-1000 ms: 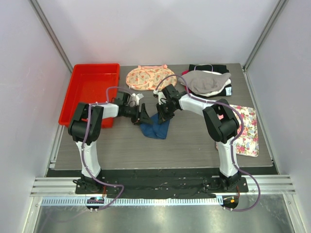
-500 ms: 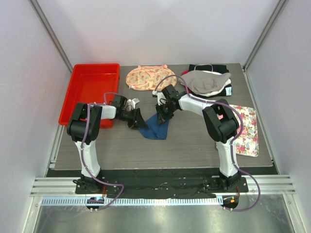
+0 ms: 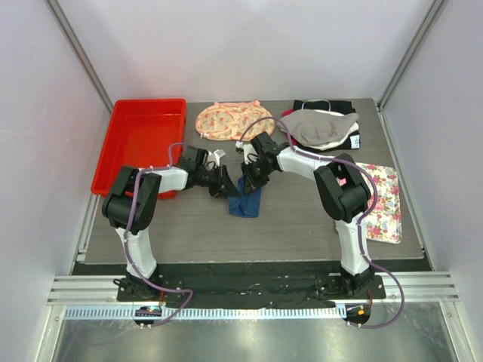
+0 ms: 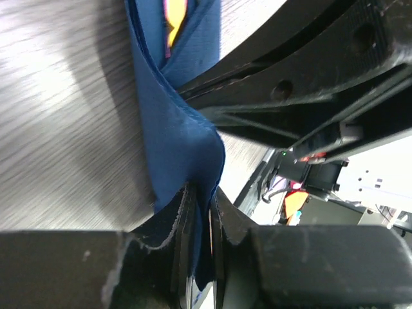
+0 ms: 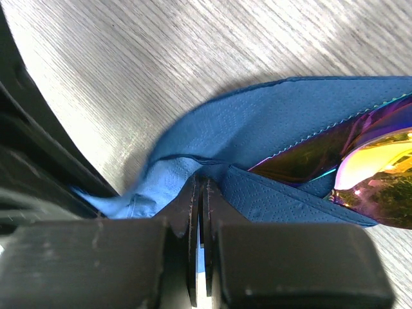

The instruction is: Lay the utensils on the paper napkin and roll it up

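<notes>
- The napkin (image 3: 245, 204) lies bunched and partly folded on the tabletop (image 3: 302, 226), to the right of the red tray (image 3: 143, 143) and well apart from it, with the utensils (image 5: 376, 170) tucked inside its fold
- The left end effector (image 4: 201, 199) is closed on a raised pleat of the napkin; the right end effector (image 5: 199, 187) is likewise clamped on an edge of it, on the side farther from the red tray
- Both pinch the same thin sheet close together, so a pull in opposite directions would likely tear the paper
- The fold looks open at its ends, so lifting or tilting it could let the utensils slide out, and a loose wrap might unroll once released
- How many utensils sit inside cannot be told: only a purple and yellow end shows in the right wrist view, a yellow-pink sliver in the left, and none from above
- Whether either end effector also nips a utensil through the paper is hidden
</notes>
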Tool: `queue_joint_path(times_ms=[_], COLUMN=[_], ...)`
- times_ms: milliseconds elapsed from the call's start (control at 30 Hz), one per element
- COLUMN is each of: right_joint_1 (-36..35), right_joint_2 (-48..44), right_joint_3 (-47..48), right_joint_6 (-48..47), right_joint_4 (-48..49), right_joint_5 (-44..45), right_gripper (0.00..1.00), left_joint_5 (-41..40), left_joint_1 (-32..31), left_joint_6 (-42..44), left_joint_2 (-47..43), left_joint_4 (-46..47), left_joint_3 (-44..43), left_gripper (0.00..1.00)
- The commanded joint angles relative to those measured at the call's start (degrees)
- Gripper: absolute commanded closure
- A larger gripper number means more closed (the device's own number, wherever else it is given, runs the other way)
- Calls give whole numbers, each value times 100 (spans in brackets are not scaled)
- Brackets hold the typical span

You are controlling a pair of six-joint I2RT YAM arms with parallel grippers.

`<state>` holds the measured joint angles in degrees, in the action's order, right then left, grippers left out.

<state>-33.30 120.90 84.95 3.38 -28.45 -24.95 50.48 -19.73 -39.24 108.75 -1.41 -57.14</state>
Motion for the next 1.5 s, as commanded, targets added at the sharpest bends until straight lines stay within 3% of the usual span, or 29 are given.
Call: queue_joint_path(times_ms=[0,167,533,900,1133,1467], right_joint_1=[-159,-159,-159,279,903,983], right_joint_2=[425,390,224,-708,-1130,-911], right_joint_3=[-259,-277,-137,470,-961,-2245], right_joint_6=[-74,-57,-4,602,1945,3107], right_joint_4=[-399,-398,-573,-891,444,2123], right_joint_5=[342,342,202,-1203,-1775,-2322], right_gripper=[99,99,98,84,88,96], left_joint_5=[-248,-495,-1154,-1444,-1436,-1488], left_joint_1=[-329,-462,-576,-576,-576,-585], left_joint_6=[-347,-224,531,637,611,611], left_joint_2=[-12,243,787,1052,946,946], left_joint_4=[510,519,-736,-1169,-1142,-1090], left_joint_3=[28,-16,-139,-359,-394,-394], left_gripper=[83,87,89,95,98,99])
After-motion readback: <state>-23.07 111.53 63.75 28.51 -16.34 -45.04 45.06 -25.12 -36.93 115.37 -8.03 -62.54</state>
